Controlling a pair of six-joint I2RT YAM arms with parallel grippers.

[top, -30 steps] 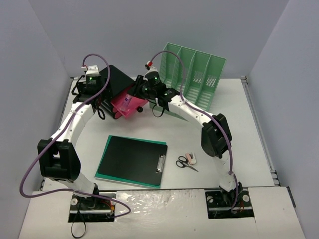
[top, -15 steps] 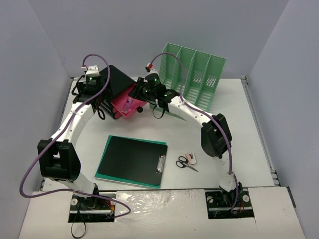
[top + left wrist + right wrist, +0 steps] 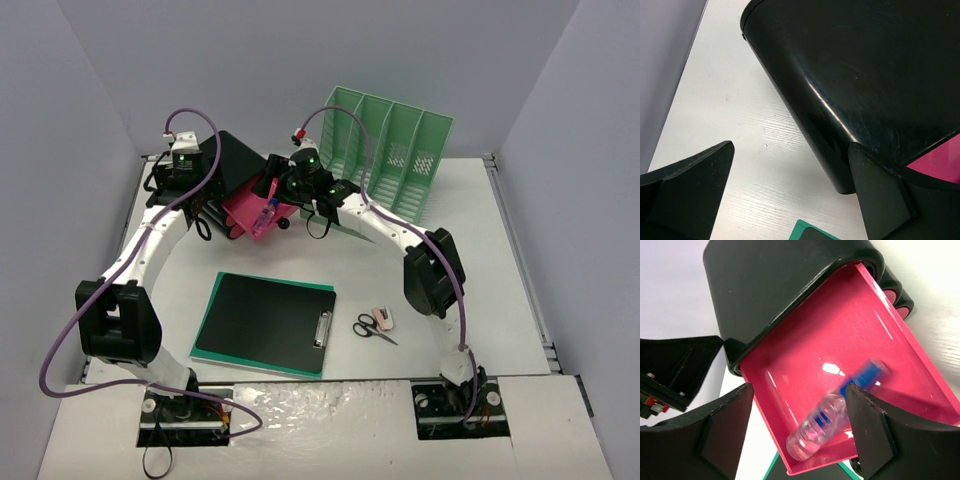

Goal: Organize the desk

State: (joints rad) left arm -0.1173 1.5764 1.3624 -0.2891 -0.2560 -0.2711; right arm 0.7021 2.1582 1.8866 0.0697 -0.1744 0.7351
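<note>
Since a second ago the right gripper (image 3: 800, 390) has parted its fingers and released the blue-capped bottle (image 3: 825, 427), which now lies in the pink drawer (image 3: 840, 330); the gripper holds nothing. The desk (image 3: 500, 290) spreads white beneath everything. At its far left sits the black drawer unit (image 3: 775, 280) with that drawer pulled out; nearer lie a clipboard (image 3: 270, 320) and scissors (image 3: 372, 328), with the mint-green file rack (image 3: 390, 145) behind. The left gripper (image 3: 790, 147) is wide open and empty, straddling the unit's corner. The bottle looks blurred, probably rolling, so it could reach the drawer's low front lip. Either gripper could also nudge the unit while pulling away.
</note>
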